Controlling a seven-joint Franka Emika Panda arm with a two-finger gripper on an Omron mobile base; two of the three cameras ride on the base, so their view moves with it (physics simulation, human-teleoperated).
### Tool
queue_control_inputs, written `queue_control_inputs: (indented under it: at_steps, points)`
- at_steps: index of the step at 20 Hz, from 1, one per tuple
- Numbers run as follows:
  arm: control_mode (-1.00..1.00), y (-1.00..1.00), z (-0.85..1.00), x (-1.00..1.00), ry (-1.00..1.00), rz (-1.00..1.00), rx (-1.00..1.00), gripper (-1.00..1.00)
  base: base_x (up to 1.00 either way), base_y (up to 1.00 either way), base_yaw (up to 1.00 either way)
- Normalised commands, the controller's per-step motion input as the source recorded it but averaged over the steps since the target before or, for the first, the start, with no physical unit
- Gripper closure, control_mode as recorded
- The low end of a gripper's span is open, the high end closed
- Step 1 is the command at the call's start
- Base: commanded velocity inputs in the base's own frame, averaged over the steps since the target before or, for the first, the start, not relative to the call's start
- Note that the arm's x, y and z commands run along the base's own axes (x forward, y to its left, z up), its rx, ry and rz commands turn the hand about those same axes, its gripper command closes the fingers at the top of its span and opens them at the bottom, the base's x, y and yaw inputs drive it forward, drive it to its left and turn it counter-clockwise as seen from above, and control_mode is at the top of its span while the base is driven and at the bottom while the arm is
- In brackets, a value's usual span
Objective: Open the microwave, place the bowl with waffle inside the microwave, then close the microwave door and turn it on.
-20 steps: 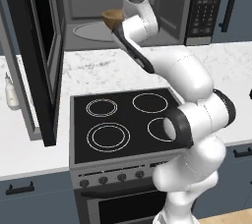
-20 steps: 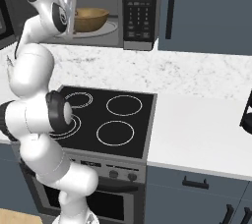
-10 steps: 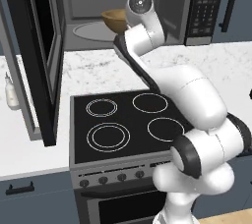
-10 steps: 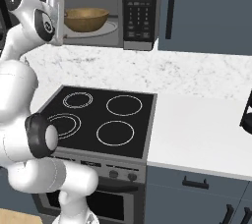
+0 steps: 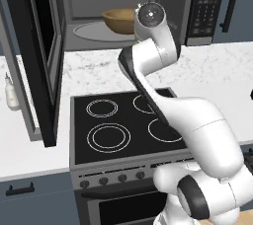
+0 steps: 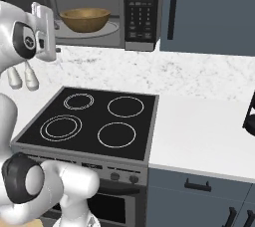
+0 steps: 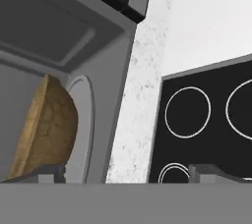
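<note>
bowl with waffle (image 6: 85,19) inside the microwave (image 6: 99,7), on the round turntable (image 5: 94,31) left of the button panel (image 6: 141,3). microwave door (image 5: 45,56) swung wide open at the microwave's left. gripper (image 7: 130,173) just outside the microwave's front — jaws spread wide, holding nothing, clear of the bowl. black stove (image 6: 89,121) below the microwave.

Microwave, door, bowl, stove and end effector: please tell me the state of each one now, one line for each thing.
microwave: open, bowl inside.
microwave door: swung wide open to the left.
bowl with waffle: upright on the glass turntable inside the microwave, not held.
stove: nothing on its rings.
end effector: open, holding nothing, outside the microwave next to the bowl.
</note>
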Motion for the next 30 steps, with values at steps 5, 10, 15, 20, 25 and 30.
queue_control_inputs:
  at_steps: [5, 10, 15, 20, 25, 30]
  points:
    - [-1.0, -0.28, -0.31, -0.97, 0.0, 0.16, -0.31, -1.0, 0.0, 0.0, 0.0]
    - [-1.0, -0.11, -0.01, -1.0, -0.08, 0.3, -0.44, -1.0, 0.0, 0.0, 0.0]
    - [-1.0, -0.05, 0.0, -0.75, -0.01, 0.42, -0.62, -1.0, 0.0, 0.0, 0.0]
    - [-1.0, 0.0, 0.0, -0.64, 0.15, 0.31, -0.65, -1.0, 0.0, 0.0, 0.0]
    - [-1.0, 0.07, 0.0, -0.39, 0.01, -0.12, -0.33, -1.0, 0.0, 0.0, 0.0]
    - [-1.0, 0.0, -0.01, -0.01, 0.01, 0.0, 0.0, -1.0, 0.0, 0.0, 0.0]
